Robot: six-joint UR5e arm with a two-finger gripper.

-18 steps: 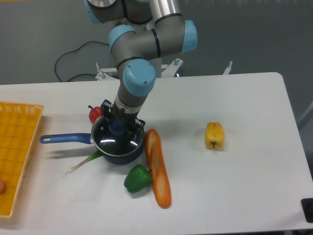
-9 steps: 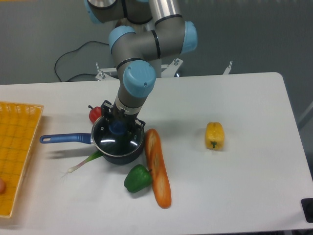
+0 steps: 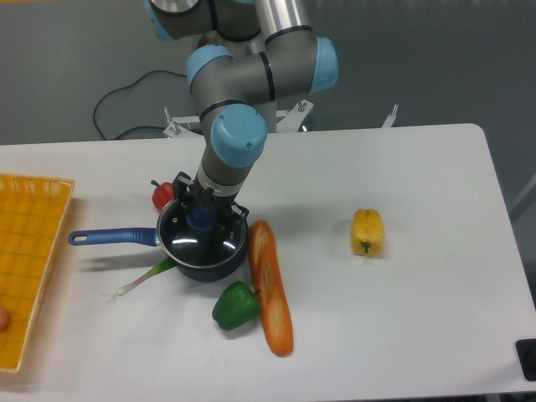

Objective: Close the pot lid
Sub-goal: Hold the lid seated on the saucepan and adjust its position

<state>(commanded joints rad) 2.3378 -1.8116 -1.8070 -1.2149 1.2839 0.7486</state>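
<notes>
The pot point(image 3: 201, 251) is a small dark saucepan left of the table's middle, with its blue handle point(image 3: 111, 237) pointing left. The pot lid point(image 3: 199, 241), glass with a metal rim, lies flat on the pot and covers it. Its blue knob point(image 3: 201, 219) shows between the gripper's black fingers. My gripper point(image 3: 205, 216) points down right over the lid, with one finger on each side of the knob. The fingers look spread apart and do not seem to press on the knob.
A red pepper point(image 3: 162, 195) sits behind the pot. A spring onion point(image 3: 146, 277), a green pepper point(image 3: 235, 305) and a long orange bread loaf point(image 3: 270, 286) lie at its front and right. A yellow pepper point(image 3: 368, 232) lies to the right. A yellow basket point(image 3: 29, 260) stands at the left edge.
</notes>
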